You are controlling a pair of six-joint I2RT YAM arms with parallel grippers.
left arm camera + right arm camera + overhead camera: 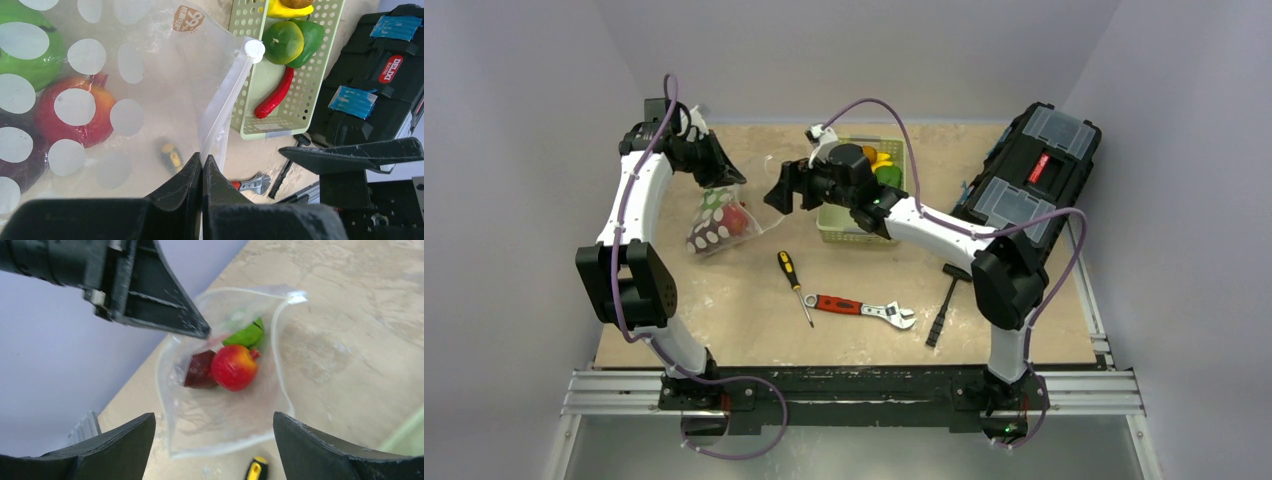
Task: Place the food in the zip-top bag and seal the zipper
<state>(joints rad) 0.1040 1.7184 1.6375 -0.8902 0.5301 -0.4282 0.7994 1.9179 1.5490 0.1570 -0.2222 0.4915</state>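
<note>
Entry, zip-top bag (717, 225): toward the counter's (724, 300) far left corner, containing a red apple (234, 367), a green piece (247, 334) and a dark purple one (200, 371); my left end effector (202, 159) is pinched tight on its mouth edge by the zipper (227, 97), I judge to hold it agape. My right end effector (215, 440): jaws wide, empty, facing that mouth. The green basket (260, 131), far edge: chili (274, 96) and other food unbagged.

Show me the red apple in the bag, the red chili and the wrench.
red apple (234, 367): right wrist view, middle of its skin.
red chili (274, 94): left wrist view, middle of its body.
wrench (856, 308): top external view, red handle near the metal.
</note>
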